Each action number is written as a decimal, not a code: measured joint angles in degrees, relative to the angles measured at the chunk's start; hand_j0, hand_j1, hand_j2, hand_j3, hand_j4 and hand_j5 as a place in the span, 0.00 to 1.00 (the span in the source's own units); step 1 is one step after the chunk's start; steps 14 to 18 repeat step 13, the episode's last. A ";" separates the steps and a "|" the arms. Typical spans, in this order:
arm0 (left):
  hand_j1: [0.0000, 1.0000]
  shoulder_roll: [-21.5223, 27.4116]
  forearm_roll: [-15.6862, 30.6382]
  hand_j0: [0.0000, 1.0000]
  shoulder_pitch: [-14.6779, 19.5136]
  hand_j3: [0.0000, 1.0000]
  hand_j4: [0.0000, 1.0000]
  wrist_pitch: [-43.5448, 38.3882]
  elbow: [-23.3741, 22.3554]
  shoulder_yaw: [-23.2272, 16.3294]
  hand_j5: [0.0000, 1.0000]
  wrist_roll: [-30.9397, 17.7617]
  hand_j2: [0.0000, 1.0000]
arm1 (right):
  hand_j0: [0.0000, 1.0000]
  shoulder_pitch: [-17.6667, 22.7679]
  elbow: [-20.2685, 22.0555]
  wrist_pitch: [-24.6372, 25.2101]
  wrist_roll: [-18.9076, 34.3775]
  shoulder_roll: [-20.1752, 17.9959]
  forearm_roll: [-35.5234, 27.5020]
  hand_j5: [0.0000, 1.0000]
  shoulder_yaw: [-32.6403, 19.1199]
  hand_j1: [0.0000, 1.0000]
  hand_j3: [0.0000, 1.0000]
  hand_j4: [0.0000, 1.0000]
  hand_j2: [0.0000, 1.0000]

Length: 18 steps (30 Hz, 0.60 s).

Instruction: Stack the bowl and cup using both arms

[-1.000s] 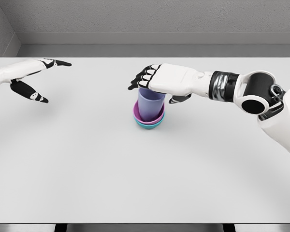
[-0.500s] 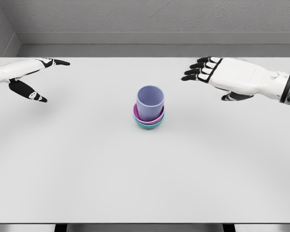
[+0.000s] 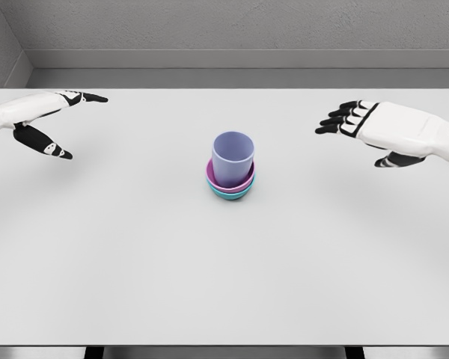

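Cup (image 3: 233,157) sits upright in nested bowls (image 3: 230,183) at bench (image 3: 135,262) centre; stack appears complete. Left robot hand (image 3: 41,123) at 10 o'clock and right robot hand (image 3: 374,127) at 2 o'clock, both released, empty.

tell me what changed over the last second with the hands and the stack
The right hand let go of the lavender cup and pulled back to the right, away from the stack; it is now open, well clear of it. The cup stayed upright in the pink bowl, nested in the teal bowl. The left hand stayed open at the table's far left.
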State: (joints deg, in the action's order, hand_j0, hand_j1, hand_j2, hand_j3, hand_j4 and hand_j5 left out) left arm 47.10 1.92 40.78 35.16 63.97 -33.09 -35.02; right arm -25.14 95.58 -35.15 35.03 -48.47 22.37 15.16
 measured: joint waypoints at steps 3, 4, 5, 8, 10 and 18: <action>1.00 -0.02 -0.03 1.00 0.00 1.00 1.00 0.00 0.00 0.00 1.00 0.00 1.00 | 1.00 0.09 0.04 -0.01 0.00 0.15 0.00 1.00 0.09 1.00 1.00 1.00 1.00; 1.00 -0.05 -0.04 1.00 -0.09 1.00 1.00 0.00 0.00 0.00 1.00 0.00 1.00 | 1.00 0.18 0.06 -0.01 0.00 0.19 0.00 1.00 0.12 1.00 1.00 1.00 1.00; 1.00 -0.07 -0.05 1.00 -0.09 1.00 1.00 0.00 0.00 0.00 1.00 0.00 1.00 | 1.00 0.18 0.10 -0.01 0.00 0.21 0.00 1.00 0.13 1.00 1.00 1.00 1.00; 1.00 -0.10 -0.06 1.00 -0.09 1.00 1.00 0.00 0.00 0.00 1.00 0.00 1.00 | 1.00 0.18 0.26 -0.01 0.00 0.25 0.00 1.00 0.14 1.00 1.00 1.00 1.00; 1.00 -0.11 -0.06 1.00 -0.09 1.00 1.00 0.00 0.02 0.00 1.00 0.00 1.00 | 1.00 0.18 0.36 -0.01 0.00 0.28 0.00 1.00 0.17 1.00 1.00 1.00 1.00; 1.00 -0.13 -0.08 1.00 -0.35 1.00 1.00 0.00 0.06 -0.03 1.00 0.00 1.00 | 1.00 0.18 0.42 -0.01 0.00 0.33 -0.01 1.00 0.21 1.00 1.00 1.00 1.00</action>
